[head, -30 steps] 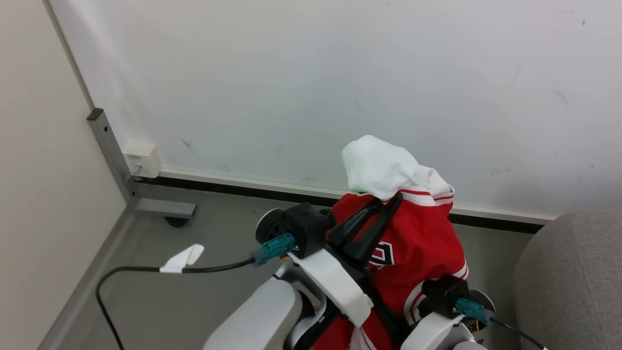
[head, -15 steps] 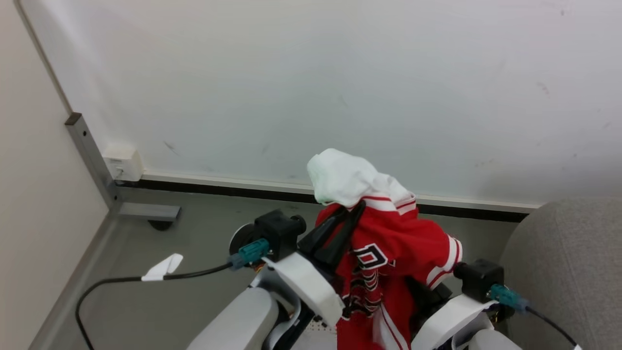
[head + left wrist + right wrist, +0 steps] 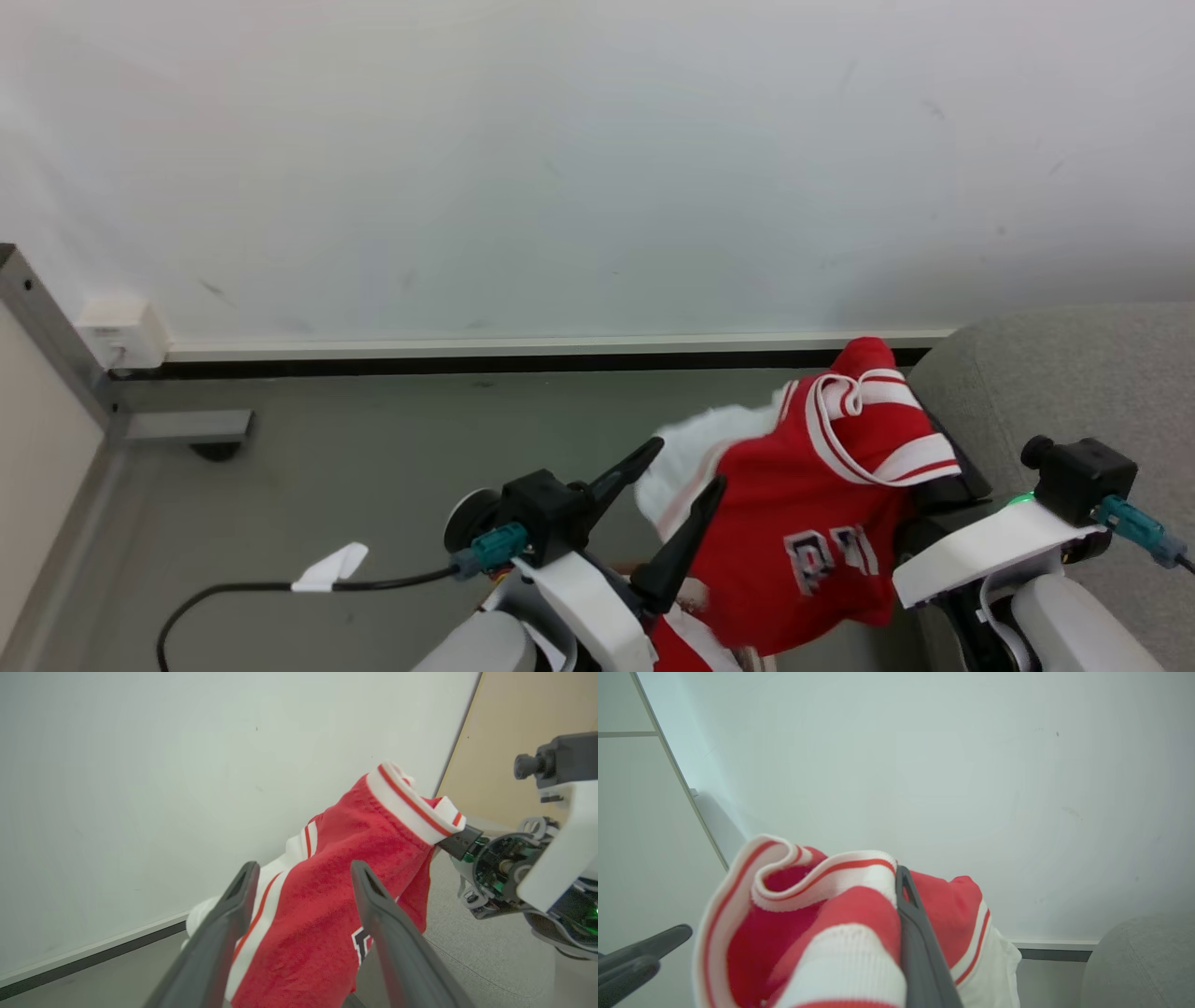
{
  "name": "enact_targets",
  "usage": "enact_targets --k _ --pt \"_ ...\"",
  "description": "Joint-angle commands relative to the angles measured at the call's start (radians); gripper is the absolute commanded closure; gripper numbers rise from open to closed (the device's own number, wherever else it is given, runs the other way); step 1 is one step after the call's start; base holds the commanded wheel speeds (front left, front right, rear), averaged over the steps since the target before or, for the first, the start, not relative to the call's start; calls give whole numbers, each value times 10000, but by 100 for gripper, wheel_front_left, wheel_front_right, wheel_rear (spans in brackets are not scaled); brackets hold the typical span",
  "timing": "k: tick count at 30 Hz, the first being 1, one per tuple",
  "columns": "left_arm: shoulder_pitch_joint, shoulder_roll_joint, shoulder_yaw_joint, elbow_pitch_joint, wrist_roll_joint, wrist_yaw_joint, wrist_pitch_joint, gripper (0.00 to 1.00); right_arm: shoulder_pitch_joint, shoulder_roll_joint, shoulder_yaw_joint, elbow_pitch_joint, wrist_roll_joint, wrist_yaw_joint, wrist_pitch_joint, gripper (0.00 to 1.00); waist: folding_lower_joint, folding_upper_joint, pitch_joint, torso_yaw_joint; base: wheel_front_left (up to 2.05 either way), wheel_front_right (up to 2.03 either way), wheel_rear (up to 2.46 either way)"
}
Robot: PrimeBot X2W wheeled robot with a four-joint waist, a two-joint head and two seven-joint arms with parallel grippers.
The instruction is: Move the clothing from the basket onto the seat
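The clothing [image 3: 822,523] was soft, light, limp fabric. It sagged under its own weight and gave no rigid edge to grip. The thicker striped band [image 3: 411,807] was judged the best place to hold it, because the doubled hem should resist slipping better than the thin red panel.

The right gripper [image 3: 460,841] was clamped on that band, and in the right wrist view cloth was bunched around its one visible finger [image 3: 920,952]. The left gripper [image 3: 680,469] stood with its fingers spread wide and grasped nothing. The cloth hung just beyond them.

The held clothing hung in the air above the floor [image 3: 373,448], between the two grippers and just beside the rounded edge of the seat [image 3: 1074,373].

Count:
- Two red-and-white bundles, one held up and one in the basket below. Whether each was one garment or several could not be told.
- One seat.
- Two grippers.
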Motion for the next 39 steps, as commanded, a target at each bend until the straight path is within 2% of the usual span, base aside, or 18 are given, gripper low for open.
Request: enact_targets --k 1,9,14,21,27,32,39 --pt "60 133 -148 -102 313 -6 -118 0 103 -264 -248 -188 -130 -21 -1 100 -1 0 187 -532 0 0 0" --pt "162 30 -271 -137 383 -9 -406 0 377 -849 -1175 -1172 -264 -21 -1 100 -1 0 447 -2077 0 0 0" --pt "354 -100 -132 -11 400 129 -509 0 769 -863 -1890 -1754 -285 -21 2 100 -1 0 494 -3139 0 0 0" --pt "501 -252 -153 139 885 220 -550 0 1187 -943 -2036 -2213 -319 -21 46 100 -1 0 481 -4172 0 0 0" --pt "643 -391 -3 163 1041 156 -551 0 1142 -999 -2095 -2381 -180 -21 165 100 -1 0 510 -4397 0 0 0" --pt "632 -449 110 190 1130 93 -552 0 698 -1139 -1709 -2334 -76 -21 415 100 -1 0 634 -4385 0 0 0" --pt "72 -419 193 305 1585 86 -554 0 -1624 -2006 -1291 -1526 756 -21 529 100 -1 0 1751 -3686 0 0 0"
